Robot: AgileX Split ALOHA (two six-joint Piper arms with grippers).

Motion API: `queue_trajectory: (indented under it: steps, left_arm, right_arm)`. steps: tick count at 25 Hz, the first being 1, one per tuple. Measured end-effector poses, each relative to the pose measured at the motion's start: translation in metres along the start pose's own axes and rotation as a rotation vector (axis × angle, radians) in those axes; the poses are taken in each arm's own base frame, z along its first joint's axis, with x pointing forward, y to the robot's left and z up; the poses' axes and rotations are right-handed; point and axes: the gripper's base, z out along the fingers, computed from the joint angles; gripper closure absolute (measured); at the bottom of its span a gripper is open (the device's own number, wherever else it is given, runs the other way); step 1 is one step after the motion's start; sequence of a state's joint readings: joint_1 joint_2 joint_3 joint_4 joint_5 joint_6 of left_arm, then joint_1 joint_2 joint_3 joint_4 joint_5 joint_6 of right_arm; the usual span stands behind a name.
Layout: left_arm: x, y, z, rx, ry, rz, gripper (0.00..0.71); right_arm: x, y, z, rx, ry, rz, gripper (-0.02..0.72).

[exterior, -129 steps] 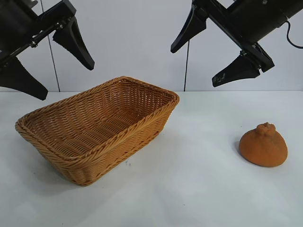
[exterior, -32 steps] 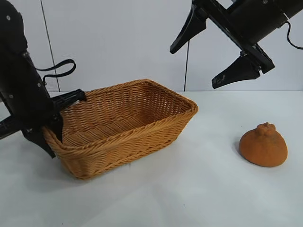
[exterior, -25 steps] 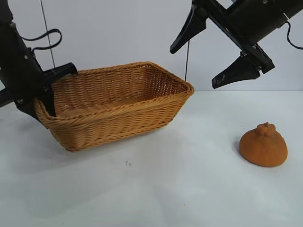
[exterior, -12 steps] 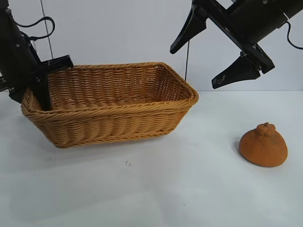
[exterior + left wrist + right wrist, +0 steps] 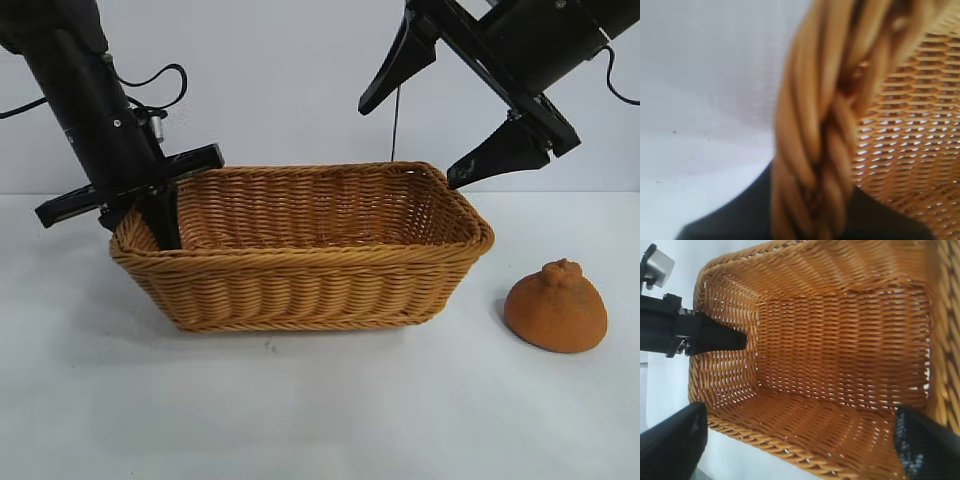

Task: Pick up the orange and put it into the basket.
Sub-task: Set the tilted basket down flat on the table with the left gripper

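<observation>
At far left, the left gripper (image 5: 150,222) is pinching the basket (image 5: 300,285) by its braided end rim, one finger inside. That thin hold could slip, tipping the basket. Above its right end, the right gripper (image 5: 450,135) is hanging wide open. Well apart, lower right, the orange (image 5: 556,306) is sitting on the table (image 5: 320,420).

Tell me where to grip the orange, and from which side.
Likely from above, fingers spanning the mid-body of the orange. It sits dome-up on the table with a knobby top, nothing around it. The open right end effector hangs nearest.
</observation>
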State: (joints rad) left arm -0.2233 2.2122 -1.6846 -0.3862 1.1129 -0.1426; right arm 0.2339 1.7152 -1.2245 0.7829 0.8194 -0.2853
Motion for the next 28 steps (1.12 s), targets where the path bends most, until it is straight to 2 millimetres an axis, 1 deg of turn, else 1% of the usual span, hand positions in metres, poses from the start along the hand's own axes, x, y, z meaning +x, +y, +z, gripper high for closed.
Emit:
queue_trajectory:
  steps: [5, 11, 15, 16, 17, 18, 19, 21, 23, 25, 28]
  left_arm:
    - [-0.002, 0.005, 0.002, -0.045, -0.008, 0.025, 0.623]
    - [-0.004, 0.012, 0.024, -0.061, 0.031, 0.009, 0.623]
    - [-0.005, 0.012, 0.025, -0.057, 0.027, 0.007, 0.623]
    - [-0.005, 0.012, 0.025, -0.056, 0.027, 0.006, 0.611]
    - [-0.005, 0.012, 0.025, -0.053, 0.027, 0.004, 0.573]
    - [-0.005, 0.012, 0.024, -0.051, 0.027, 0.003, 0.504]
    - [-0.004, 0.011, 0.024, -0.049, 0.026, 0.003, 0.430]
    - [-0.004, 0.010, 0.022, -0.045, 0.022, 0.003, 0.238]
    - [-0.004, 0.008, 0.017, -0.041, 0.010, 0.008, 0.119]
    - [-0.005, 0.004, 0.005, -0.036, -0.007, 0.021, 0.065]
    - [-0.006, -0.004, -0.020, -0.052, -0.042, 0.060, 0.039]
  right_arm:
    - [0.000, 0.000, 0.000, 0.000, 0.000, 0.000, 0.010]
    - [0.000, 0.000, 0.000, 0.002, 0.001, -0.002, 0.010]
    - [0.000, 0.000, 0.000, 0.003, 0.001, -0.003, 0.010]
    - [0.000, 0.000, 0.000, 0.003, 0.001, -0.003, 0.010]
    - [0.000, 0.000, 0.000, 0.003, 0.001, -0.003, 0.010]
    - [0.000, 0.000, 0.000, 0.003, 0.001, -0.003, 0.010]
    - [0.000, 0.000, 0.000, 0.003, 0.001, -0.003, 0.010]
    - [0.000, 0.000, 0.000, 0.004, 0.001, -0.004, 0.010]
    - [0.000, 0.000, 0.000, 0.004, 0.001, -0.004, 0.010]
    - [0.000, 0.000, 0.000, 0.005, -0.001, -0.004, 0.010]
    - [0.000, -0.001, 0.000, 0.006, -0.004, -0.005, 0.010]
